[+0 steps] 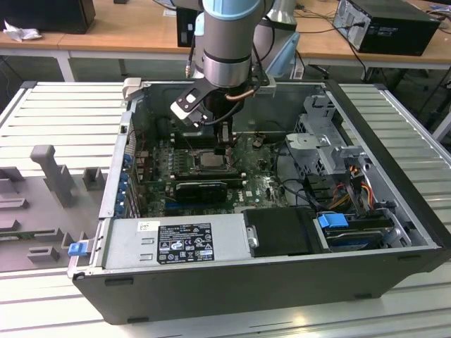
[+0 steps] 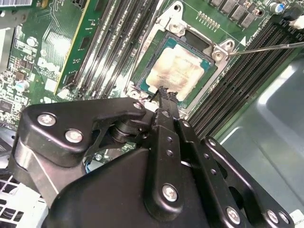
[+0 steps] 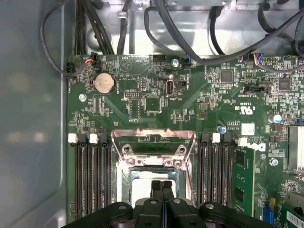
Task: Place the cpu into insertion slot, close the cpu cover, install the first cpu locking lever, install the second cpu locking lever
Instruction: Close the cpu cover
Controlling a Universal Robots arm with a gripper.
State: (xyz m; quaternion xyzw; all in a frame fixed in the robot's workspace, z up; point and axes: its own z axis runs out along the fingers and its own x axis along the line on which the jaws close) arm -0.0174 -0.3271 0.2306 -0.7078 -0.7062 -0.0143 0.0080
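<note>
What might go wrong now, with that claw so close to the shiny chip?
The gripper, fingers together, is right at the edge of the cpu in the insertion slot; pushing off-centre might tilt or scratch it. The thin lever beside the slot might snag the arm.

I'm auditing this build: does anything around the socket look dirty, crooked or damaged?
The cpu carries a blotchy yellowish smear across its top, like dried residue. It looks level in the insertion slot; nothing else stands out.

grey power supply (image 1: 176, 243) | coin battery (image 3: 104, 83) on board (image 3: 156, 102) | black memory slots (image 3: 90, 180)
</note>
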